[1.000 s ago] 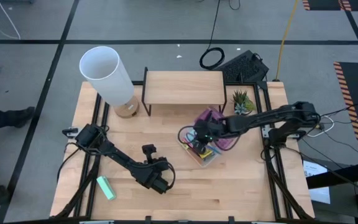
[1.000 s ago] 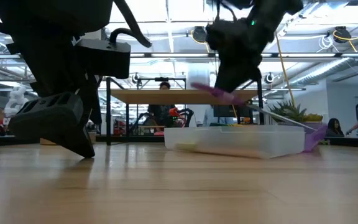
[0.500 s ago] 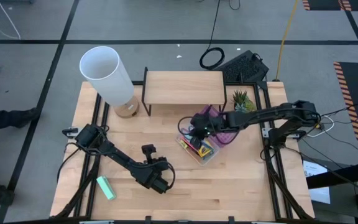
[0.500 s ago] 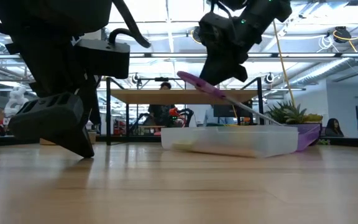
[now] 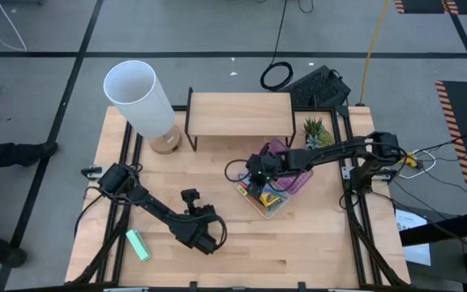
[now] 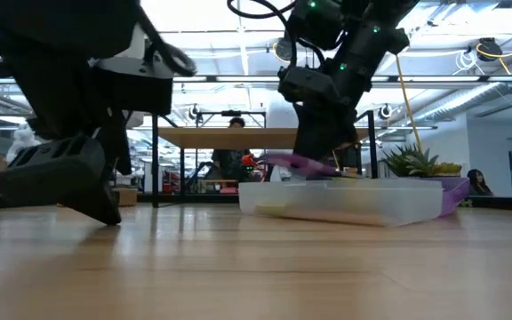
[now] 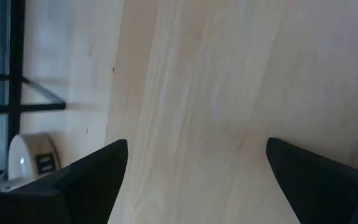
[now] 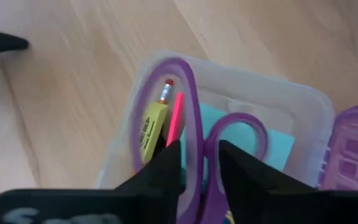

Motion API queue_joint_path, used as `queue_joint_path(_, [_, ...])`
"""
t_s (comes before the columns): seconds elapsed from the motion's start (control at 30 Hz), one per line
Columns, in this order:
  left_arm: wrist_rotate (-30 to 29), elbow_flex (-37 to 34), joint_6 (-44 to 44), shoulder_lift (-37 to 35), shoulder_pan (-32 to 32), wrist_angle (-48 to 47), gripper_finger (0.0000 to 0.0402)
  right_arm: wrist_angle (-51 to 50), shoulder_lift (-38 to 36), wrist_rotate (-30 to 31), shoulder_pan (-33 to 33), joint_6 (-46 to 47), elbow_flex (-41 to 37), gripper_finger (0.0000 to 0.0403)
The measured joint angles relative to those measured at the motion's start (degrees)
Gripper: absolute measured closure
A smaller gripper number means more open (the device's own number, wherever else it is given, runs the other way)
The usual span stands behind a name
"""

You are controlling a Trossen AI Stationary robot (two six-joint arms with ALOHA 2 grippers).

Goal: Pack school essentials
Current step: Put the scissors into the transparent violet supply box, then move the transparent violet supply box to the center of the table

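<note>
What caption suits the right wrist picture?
Right gripper lowers purple-handled scissors into a clear box of pencils.

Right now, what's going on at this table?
The right gripper holds purple-handled scissors by the handle and has them low over a clear plastic box near the middle of the table. A pencil, a pink stick and a blue pad already lie inside. The box's purple lid lies beside it. The left gripper waits open over bare wood near the front, holding nothing.
</note>
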Motion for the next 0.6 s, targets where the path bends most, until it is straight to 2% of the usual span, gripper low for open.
queue_joint_path(0.27, [1.1, -0.1, -3.7, 0.1, -0.2, -5.8, 0.0011, -0.1, 0.5, 0.4, 1.3, -0.1, -0.5, 0.0226])
queue_joint_path(0.6, [1.5, -0.2, -4.9, 0.1, -1.1, -8.3, 0.0011, -0.3, -0.9, 3.3, 4.9, 0.5, -0.9, 0.0216])
